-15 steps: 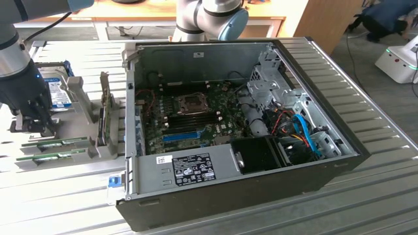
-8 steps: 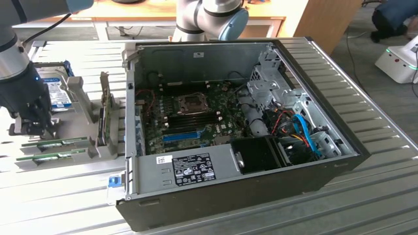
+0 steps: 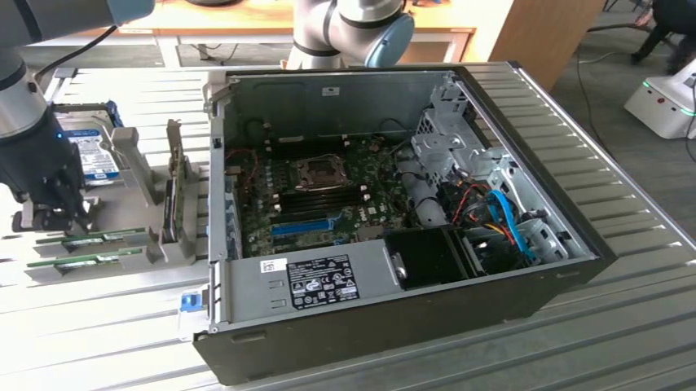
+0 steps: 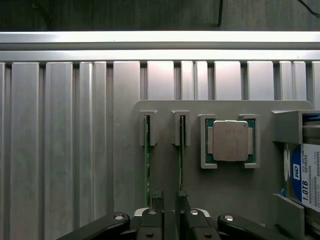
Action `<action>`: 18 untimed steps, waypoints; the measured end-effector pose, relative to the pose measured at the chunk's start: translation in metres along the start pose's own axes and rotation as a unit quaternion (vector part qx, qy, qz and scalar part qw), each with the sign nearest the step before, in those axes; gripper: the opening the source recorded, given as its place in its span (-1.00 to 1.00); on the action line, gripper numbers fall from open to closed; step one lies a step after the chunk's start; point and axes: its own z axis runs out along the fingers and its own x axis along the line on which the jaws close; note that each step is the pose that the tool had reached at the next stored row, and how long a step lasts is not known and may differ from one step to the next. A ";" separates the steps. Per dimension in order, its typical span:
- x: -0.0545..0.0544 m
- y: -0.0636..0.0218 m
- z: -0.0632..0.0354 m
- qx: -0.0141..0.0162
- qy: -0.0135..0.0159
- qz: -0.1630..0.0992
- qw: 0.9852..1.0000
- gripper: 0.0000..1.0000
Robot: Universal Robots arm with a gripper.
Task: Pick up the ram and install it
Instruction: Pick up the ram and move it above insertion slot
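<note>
Black two-finger gripper hangs over flat grey plastic parts holder on ribbed aluminium tabletop, at the exterior view's left, well apart from open black desktop PC case. Fingers released, spread apart, nothing grasped; bare grey holder shows btwn them. Long thin green circuit-board ram stick stands on edge in a narrow holder slot, in line w/ one fingertip; can't tell if touching. Second green ram stick sits parallel in the next slot, just outside the other fingertip. Neither stick lifted, both in holder. Square silver-lidded CPU chip on green substrate lies in its own square pocket beside the sticks. Silver hard drive w/ blue-white label is at the holder's far side from the sticks, past the CPU. Inside the case: green motherboard w/ dark CPU socket and bright blue plastic slot strip; the dark slots btwn socket and blue strip are too small to say whether any are filled.
</note>
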 end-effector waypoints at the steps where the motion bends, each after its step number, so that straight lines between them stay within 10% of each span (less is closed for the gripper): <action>1: 0.000 0.0000 0.0000 0.000 0.000 0.000 1.000 -0.53; 18: 0.009 -0.0003 -0.0001 0.000 0.001 0.000 1.000 -0.53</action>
